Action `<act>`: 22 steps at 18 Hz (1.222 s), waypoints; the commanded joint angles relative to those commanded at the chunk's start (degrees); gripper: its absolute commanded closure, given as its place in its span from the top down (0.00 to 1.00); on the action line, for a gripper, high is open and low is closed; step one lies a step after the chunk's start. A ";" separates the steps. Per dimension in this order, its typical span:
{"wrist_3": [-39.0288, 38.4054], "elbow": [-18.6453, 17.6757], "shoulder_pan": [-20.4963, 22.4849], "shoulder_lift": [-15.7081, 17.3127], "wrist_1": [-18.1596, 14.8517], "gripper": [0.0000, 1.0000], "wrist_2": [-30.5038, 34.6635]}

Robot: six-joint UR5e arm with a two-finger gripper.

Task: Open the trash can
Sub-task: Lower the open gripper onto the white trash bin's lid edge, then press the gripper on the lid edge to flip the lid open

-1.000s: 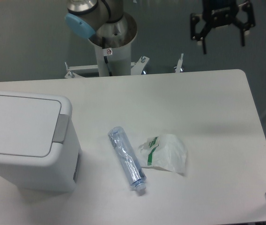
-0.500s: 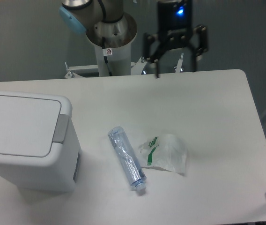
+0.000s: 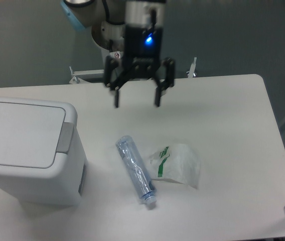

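- While our gripper (image 3: 137, 103) hangs above the far middle of the table (image 3: 233, 125), its two fingers are spread wide and hold nothing.
- We see the trash can (image 3: 29, 150) at the near left, lid flat and closed.
- Right of it lie a clear bottle (image 3: 135, 168) and a white-and-green bag (image 3: 176, 164), just beside each other.

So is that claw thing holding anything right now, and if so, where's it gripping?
Nothing is held. The claw hangs open in the air above the table, apart from the trash can.
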 joint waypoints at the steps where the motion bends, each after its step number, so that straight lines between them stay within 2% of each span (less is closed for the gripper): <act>1: 0.09 0.18 -0.62 -0.44 0.09 1.00 0.00; 9: 0.09 0.70 -4.84 -4.14 2.55 1.00 0.09; 22: 0.44 0.70 -5.55 -5.19 2.72 1.00 0.09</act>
